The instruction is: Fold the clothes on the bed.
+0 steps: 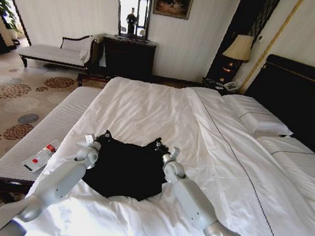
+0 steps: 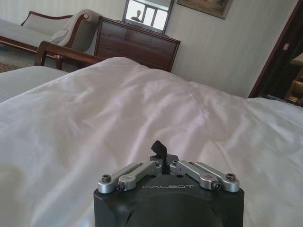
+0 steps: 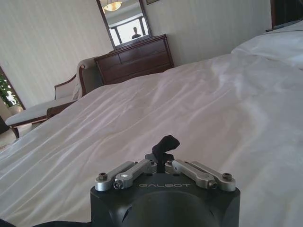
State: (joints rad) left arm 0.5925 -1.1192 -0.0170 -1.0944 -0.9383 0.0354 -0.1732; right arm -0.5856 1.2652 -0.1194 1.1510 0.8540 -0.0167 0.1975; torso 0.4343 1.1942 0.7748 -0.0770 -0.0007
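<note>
The word GALBOT is stamped in pale letters on the dark housing of each wrist, readable in both wrist views. No lettering can be read on the T-shirt [image 1: 126, 169] as it lies now.

The black T-shirt sits on the white duvet near the foot of the bed [image 1: 146, 110], between the two arms, bunched into a rough shield shape. Its far edge is lifted at two corners.

The left hand [image 1: 105, 136] is at the far left corner of the shirt, its fingers pressed together on a pinch of black cloth. In the left wrist view that hand [image 2: 161, 156] shows a small tuft of black fabric poking up between the closed fingers.

The right hand [image 1: 157, 143] is at the far right corner, likewise clamped on the shirt. In the right wrist view the hand [image 3: 163, 153] has a larger black fold standing up from the closed fingers.

On the grey bench [image 1: 36, 145] beside the bed lies a white object with red patches; its markings are too small to read.
</note>
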